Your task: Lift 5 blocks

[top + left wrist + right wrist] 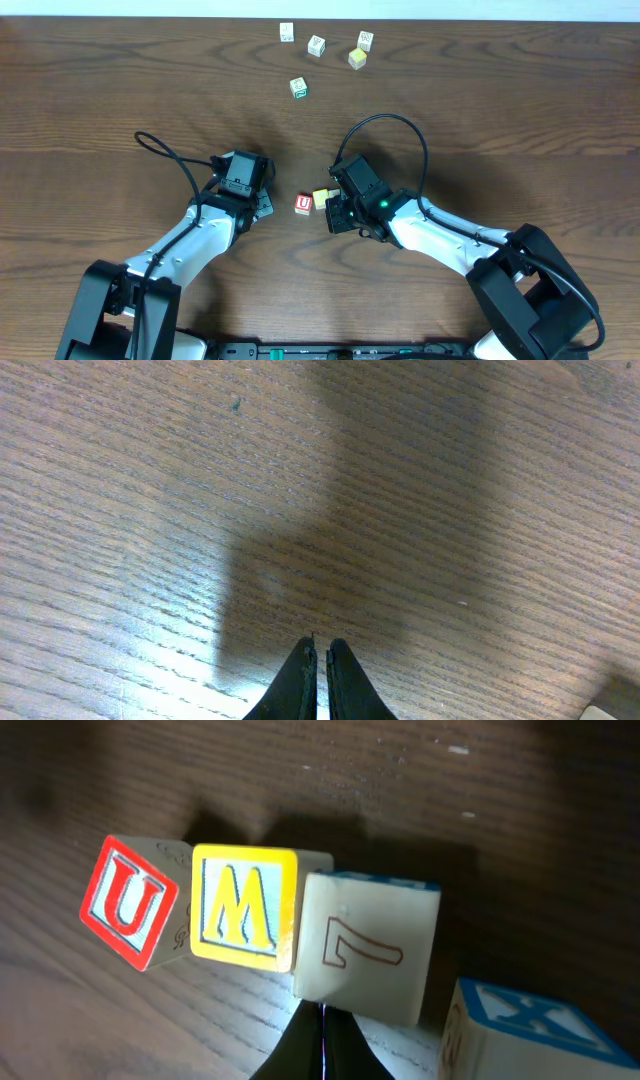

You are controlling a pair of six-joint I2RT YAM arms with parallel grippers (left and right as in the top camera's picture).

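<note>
Left jaws: pressed together with nothing between them. The black fingertips (pixel 304 678) are seen at the bottom centre of the left wrist view, over bare wood.
Right jaws: pressed together with nothing between them, at the bottom centre of the right wrist view. The tips lie just below the nearest cube, and whether they touch it cannot be told.
Nearest cube: a small pale wooden cube with a red outlined 7 (pixel 365 948) is seen in the middle of the right wrist view, standing on the tabletop.
Row to the left: a small wooden cube with a yellow-framed M (pixel 243 905) is set against the left side of the 7 cube. A small wooden cube with a red-framed U (pixel 130 902) is set just beside the M cube, at the left of the frame.
Lower right corner: a small pale wooden cube with a blue X (pixel 520 1030) is partly cut off by the frame edge, just beside the 7 cube.
Overhead, centre: the U cube (pixel 303 204) and the M cube (pixel 321 198) are seen between the two arms, close to the right one.
Overhead, upper centre: five more small pale printed wooden cubes (pixel 316 45) are scattered well apart from both arms. One has a yellow face and one a green print.
Surface: all cubes rest on a dark brown wood-grain tabletop (pixel 100 90).
</note>
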